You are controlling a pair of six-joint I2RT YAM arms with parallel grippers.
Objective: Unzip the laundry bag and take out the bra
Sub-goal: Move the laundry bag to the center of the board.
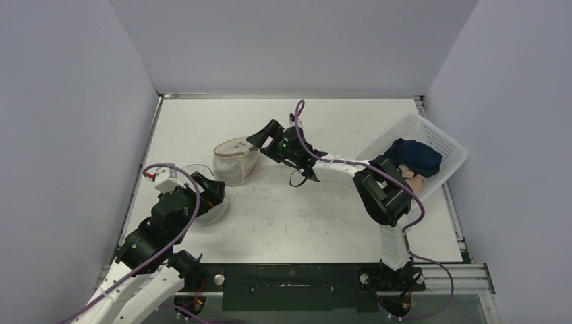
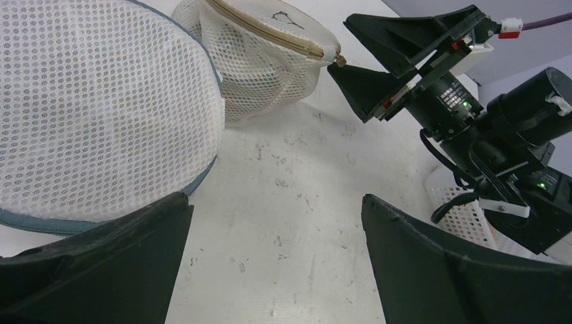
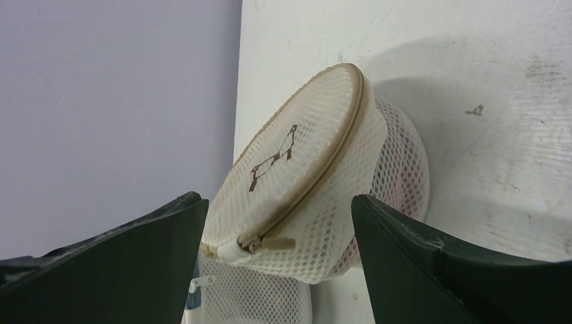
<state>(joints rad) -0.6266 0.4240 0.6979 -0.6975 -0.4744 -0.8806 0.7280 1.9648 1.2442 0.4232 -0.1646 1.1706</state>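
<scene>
The laundry bag (image 1: pixel 236 160) is a round white mesh pouch with a tan zipper, tilted on its side at mid-table. In the right wrist view its zipper pull (image 3: pixel 276 243) sticks out at the bag's (image 3: pixel 317 169) near end. My right gripper (image 3: pixel 280 226) is open, one finger on each side of that end and neither touching the pull. From above, the right gripper (image 1: pixel 260 140) sits at the bag's right edge. The bra is hidden; only a pinkish tint shows through the mesh. My left gripper (image 2: pixel 276 223) is open over another mesh bag, holding nothing.
A second mesh bag with blue trim (image 2: pixel 94 115) lies beneath my left gripper (image 1: pixel 214 196), touching the tan-zipped bag. A white perforated basket (image 1: pixel 438 145) at the right holds a dark blue garment (image 1: pixel 415 156). Walls enclose the table on three sides.
</scene>
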